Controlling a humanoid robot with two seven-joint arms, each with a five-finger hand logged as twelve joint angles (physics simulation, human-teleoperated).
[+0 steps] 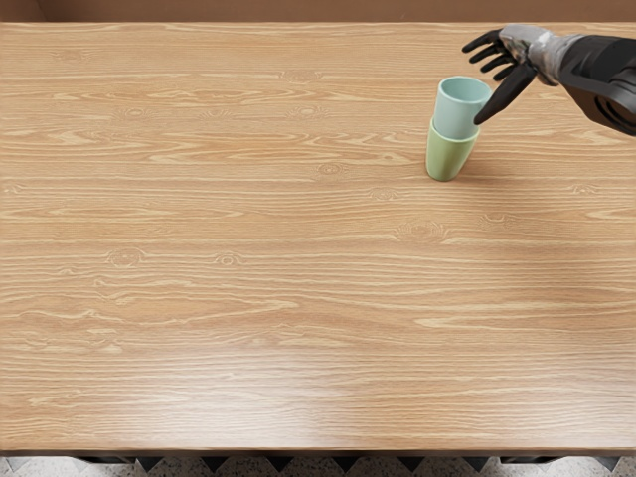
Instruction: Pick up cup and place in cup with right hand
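My right hand (pixel 477 87) comes in from the top right, its fingers spread behind and above the cups and its thumb at the right side of the light blue cup (pixel 457 111). The hand is open and grasps nothing; whether the thumb touches the cup I cannot tell. The blue cup stands upright with its lower part inside the green cup (pixel 450 155), which rests upright on the table.
The wooden table (pixel 248 248) fills most of the view, with its far edge near the top and its front edge near the bottom. A brown wall lies behind it.
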